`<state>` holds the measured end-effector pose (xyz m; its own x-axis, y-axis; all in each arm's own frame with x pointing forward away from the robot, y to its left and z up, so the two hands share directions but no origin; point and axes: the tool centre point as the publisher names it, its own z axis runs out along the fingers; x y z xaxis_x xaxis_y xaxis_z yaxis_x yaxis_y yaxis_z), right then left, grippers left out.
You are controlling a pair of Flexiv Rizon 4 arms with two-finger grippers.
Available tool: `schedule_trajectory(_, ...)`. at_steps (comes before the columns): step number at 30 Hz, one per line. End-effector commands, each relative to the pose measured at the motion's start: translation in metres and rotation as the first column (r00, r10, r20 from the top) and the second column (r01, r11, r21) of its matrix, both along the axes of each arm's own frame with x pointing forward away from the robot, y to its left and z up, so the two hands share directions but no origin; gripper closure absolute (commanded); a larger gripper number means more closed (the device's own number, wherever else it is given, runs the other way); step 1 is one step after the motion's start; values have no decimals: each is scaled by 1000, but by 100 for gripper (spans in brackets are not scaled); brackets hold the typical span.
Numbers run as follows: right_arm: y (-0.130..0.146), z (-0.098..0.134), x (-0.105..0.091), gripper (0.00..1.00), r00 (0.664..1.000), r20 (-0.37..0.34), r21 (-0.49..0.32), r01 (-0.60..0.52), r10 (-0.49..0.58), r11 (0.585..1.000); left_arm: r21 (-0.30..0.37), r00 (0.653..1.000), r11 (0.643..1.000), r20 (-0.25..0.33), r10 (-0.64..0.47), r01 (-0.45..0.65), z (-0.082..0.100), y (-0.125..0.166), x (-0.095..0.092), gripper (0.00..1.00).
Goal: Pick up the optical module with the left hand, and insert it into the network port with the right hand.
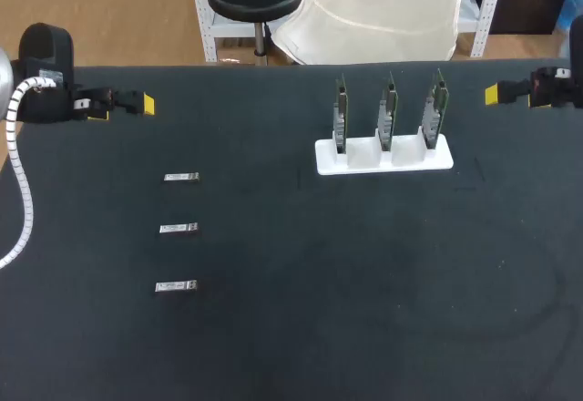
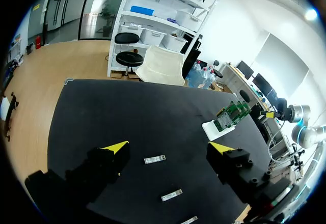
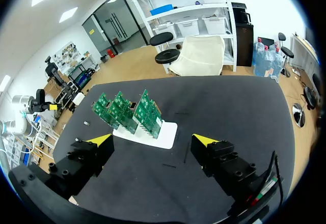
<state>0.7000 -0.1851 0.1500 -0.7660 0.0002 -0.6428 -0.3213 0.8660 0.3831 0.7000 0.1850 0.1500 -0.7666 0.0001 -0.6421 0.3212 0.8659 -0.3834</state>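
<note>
Black left end effector [image 2: 169, 147], black right end effector [image 3: 153, 140], yellow fingertips [image 2: 116, 146], white ribbed cable [image 1: 20, 173]

Three optical modules [image 1: 178, 229] lie in a near-to-far column on the table's [image 1: 364, 282] left side. Right of them and farther back, a stand [image 1: 401, 160] holds three boards [image 1: 389, 109] side by side, all three upright.

An electronics lab: the black table [image 1: 364, 282] carries three green circuit boards [image 1: 389, 114] upright in a white holder [image 1: 383, 159], plus three optical modules [image 1: 180, 178].
</note>
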Motion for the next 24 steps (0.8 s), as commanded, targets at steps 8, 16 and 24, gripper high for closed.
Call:
schedule_trajectory(8,0,0,0,0,1000,0,0,0,0,1000,0,1000,1000,0,0,0,0,0,0,0)
schedule_trajectory(16,0,0,0,0,1000,0,0,0,0,1000,0,1000,1000,0,0,0,0,0,0,0)
schedule_trajectory(24,0,0,0,0,1000,0,0,0,0,1000,146,986,980,74,-149,137,-1,17,7,0)
